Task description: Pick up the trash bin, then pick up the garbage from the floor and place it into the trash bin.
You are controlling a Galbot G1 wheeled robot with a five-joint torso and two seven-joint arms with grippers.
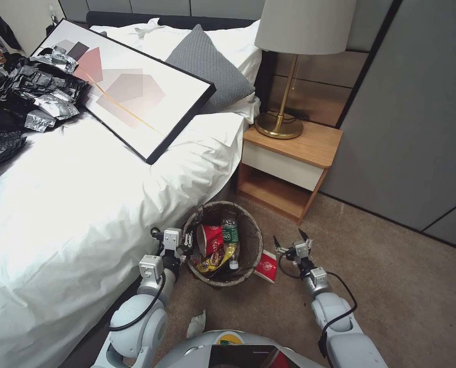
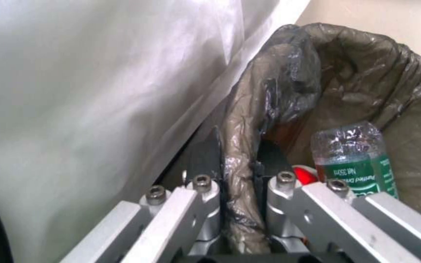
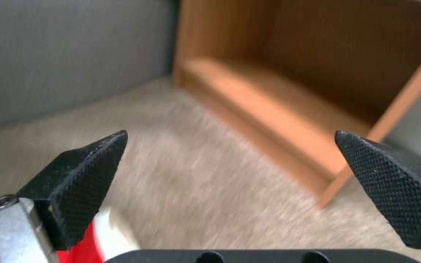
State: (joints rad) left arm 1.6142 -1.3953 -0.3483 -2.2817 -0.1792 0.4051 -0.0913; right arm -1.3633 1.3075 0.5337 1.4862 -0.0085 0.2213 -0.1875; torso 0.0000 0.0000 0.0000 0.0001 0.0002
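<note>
While rim-clamped (image 1: pixel 188 240): bedside trash bin (image 1: pixel 248 227)

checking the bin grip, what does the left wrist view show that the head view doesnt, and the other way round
Left wrist view alone: one of the fingers outside the liner folded over the trash bin's rim and one inside, shut on it.

Head view alone: the right gripper open above the carpet, a red-and-white cup lying on the floor against the bin's right side, the nightstand and lamp.

Both: the left gripper at the bin's left rim, the green bottle inside, the white bedsheet alongside.
</note>
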